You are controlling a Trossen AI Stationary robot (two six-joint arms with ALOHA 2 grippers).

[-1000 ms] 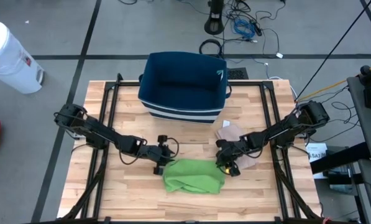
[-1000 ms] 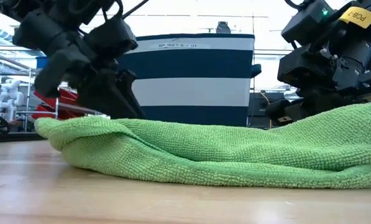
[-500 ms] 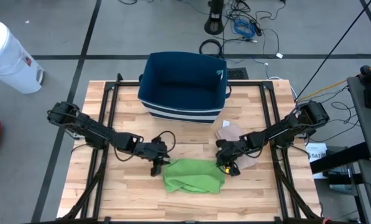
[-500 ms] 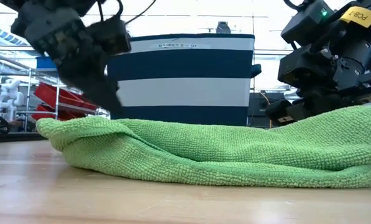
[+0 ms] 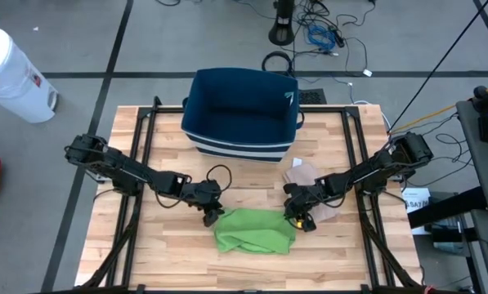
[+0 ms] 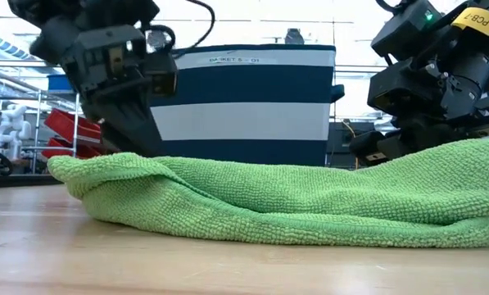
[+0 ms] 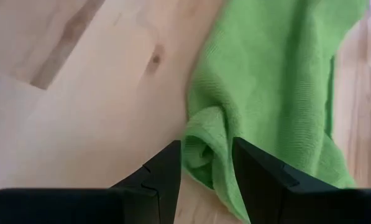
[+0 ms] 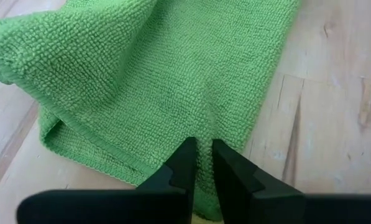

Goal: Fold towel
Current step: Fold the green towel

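On the table (image 5: 145,261), in front of the striped basket (image 5: 240,114), your green towel (image 5: 254,231) lies bunched and roughly doubled over, not yet a neat fold. Your right pincer (image 8: 199,163) is pinched nearly closed on a ridge of the cloth's edge. Your left pincer (image 7: 205,163) stands open, straddling the rumpled corner without gripping it. By my reckoning, you're partway: squaring and a final fold remain.
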